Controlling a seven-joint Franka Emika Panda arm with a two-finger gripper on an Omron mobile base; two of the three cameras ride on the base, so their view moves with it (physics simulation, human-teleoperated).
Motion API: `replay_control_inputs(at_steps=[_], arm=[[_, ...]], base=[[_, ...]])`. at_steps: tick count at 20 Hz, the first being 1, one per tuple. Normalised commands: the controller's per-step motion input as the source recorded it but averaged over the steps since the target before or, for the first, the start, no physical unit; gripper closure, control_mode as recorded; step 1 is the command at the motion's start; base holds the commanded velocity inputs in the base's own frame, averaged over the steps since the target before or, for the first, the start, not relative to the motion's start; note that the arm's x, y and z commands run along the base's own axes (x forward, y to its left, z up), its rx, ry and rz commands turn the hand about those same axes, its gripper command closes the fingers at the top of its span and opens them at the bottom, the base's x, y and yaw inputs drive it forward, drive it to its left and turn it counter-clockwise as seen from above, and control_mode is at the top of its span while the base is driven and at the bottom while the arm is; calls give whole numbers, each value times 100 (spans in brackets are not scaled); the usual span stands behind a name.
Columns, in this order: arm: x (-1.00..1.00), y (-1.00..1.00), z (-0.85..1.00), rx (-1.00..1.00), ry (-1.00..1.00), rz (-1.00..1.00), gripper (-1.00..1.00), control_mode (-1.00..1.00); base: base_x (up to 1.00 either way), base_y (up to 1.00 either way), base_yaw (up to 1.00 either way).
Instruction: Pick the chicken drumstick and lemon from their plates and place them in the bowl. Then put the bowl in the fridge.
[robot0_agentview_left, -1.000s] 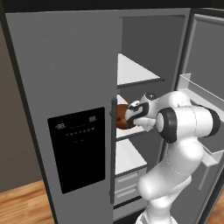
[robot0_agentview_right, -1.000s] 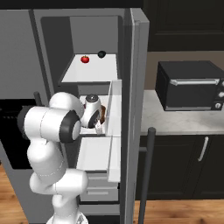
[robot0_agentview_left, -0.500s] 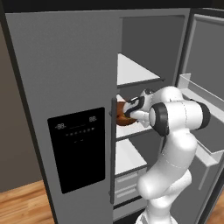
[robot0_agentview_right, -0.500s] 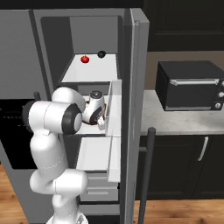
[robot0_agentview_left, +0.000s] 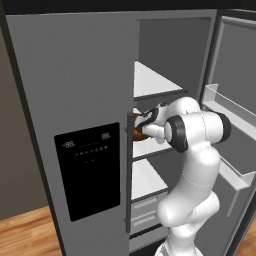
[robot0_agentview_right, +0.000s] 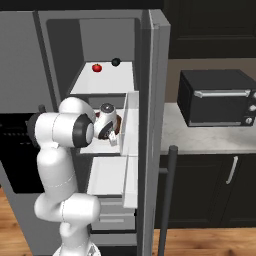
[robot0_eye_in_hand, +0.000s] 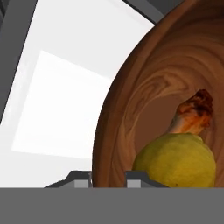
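The tall grey fridge (robot0_agentview_left: 75, 75) stands with its right side open. Over its middle white shelf my gripper (robot0_agentview_left: 145, 121) is shut on the rim of the brown wooden bowl (robot0_agentview_left: 138, 134). In the hand view the bowl's rim (robot0_eye_in_hand: 103, 131) runs between my fingertips (robot0_eye_in_hand: 81, 177), and the gripper (robot0_eye_in_hand: 109, 177) pinches it. Inside the bowl lie the yellow lemon (robot0_eye_in_hand: 175, 162) and, behind it, the reddish-brown chicken drumstick (robot0_eye_in_hand: 194, 116). From the right base view the hand (robot0_agentview_right: 107, 122) hides most of the bowl (robot0_agentview_right: 118, 131). The plates are out of view.
A red round item (robot0_agentview_right: 97, 67) and a dark round one (robot0_agentview_right: 116, 62) sit on the upper shelf. The open door with its bins (robot0_agentview_left: 225, 110) hangs to the right of the arm. A black oven (robot0_agentview_right: 217, 97) stands on the counter. White drawers (robot0_agentview_left: 145, 215) lie below.
The elbow has swung up and in toward the fridge, and the hand has edged slightly deeper over the middle shelf. The grip on the bowl has held.
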Motion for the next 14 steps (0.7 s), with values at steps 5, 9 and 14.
replay_control_inputs(at_steps=[5,9,14], arm=[[20,21,-19,1,-4,0,100,-100],[12,3,-15,1,0,0,100,-100],[4,1,-7,1,0,0,-100,-100]], base=[[0,0,0],[0,0,0],[0,0,0]])
